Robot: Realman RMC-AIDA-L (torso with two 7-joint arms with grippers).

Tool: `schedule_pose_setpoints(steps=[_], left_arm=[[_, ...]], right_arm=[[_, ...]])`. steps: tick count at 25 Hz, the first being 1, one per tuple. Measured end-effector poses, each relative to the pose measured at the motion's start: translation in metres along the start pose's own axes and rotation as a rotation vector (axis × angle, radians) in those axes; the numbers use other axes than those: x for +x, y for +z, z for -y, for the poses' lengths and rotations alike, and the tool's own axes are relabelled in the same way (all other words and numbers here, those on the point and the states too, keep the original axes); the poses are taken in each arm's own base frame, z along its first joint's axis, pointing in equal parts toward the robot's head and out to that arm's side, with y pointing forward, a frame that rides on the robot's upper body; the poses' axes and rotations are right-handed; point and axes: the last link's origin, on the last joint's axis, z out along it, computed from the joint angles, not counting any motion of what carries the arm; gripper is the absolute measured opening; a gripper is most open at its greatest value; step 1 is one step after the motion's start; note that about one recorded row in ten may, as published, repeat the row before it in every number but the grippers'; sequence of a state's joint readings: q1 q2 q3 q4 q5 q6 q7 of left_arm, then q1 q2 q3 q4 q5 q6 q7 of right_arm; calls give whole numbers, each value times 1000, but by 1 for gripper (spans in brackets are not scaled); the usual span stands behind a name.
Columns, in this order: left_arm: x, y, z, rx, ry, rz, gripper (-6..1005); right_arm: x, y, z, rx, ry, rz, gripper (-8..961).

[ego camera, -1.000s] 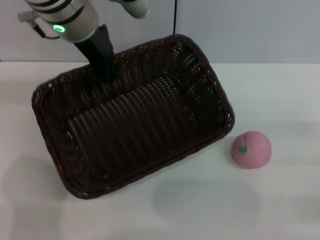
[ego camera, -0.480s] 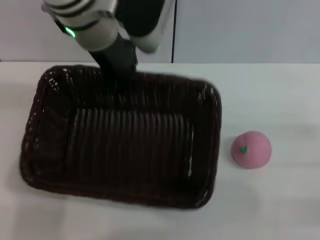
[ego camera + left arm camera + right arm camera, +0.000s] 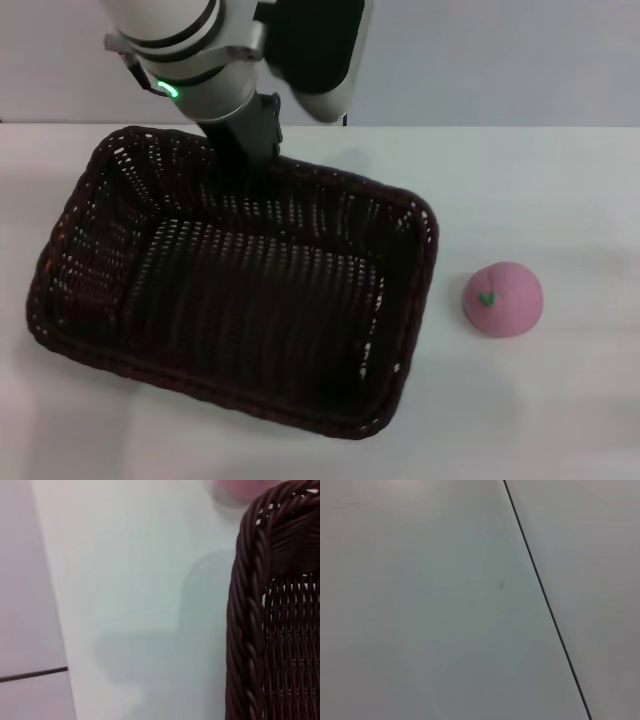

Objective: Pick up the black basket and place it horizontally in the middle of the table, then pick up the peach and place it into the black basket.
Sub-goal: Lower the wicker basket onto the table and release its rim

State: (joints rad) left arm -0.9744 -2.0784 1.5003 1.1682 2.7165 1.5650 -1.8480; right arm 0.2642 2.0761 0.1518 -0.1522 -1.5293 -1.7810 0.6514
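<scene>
Gripping the black basket [image 3: 230,290] by its far rim, my left gripper [image 3: 252,160] holds it slightly askew on the table [image 3: 540,400] (peach [image 3: 502,298] just beside its right end).

The black basket [image 3: 240,290] is woven wicker, very dark brown-black, with a faint sheen on the strands; its floor is a tight ribbed weave, its slanted sides are openwork that lets the pale surface show through, and its rim is a thick twisted braid, seen close in the left wrist view [image 3: 245,630] as rope-like and rough. The peach [image 3: 502,299], to the right of the basket, looks matt and smooth, pink, with a small green mark. The table [image 3: 560,200] is plain white, smooth and matt. The left arm's casing at the far rim is glossy white and black plastic, and its gripper [image 3: 250,150] is matt dark.
</scene>
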Motion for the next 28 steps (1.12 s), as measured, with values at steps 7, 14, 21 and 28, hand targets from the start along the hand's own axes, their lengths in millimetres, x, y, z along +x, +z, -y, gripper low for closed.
schedule_pose_setpoints(steps=[7, 14, 21, 28], left_arm=[[15, -2, 5, 19, -111, 17, 256], [16, -1, 7, 35, -224, 16, 251], [11, 3, 5, 33, -274, 33, 246], [9, 4, 4, 34, -301, 26, 246]], right_arm=[[0, 0, -2, -3, 11, 9, 723], [2, 7, -5, -23, 13, 6, 723], [3, 13, -8, -35, 19, 12, 722], [4, 16, -9, -40, 20, 13, 722]])
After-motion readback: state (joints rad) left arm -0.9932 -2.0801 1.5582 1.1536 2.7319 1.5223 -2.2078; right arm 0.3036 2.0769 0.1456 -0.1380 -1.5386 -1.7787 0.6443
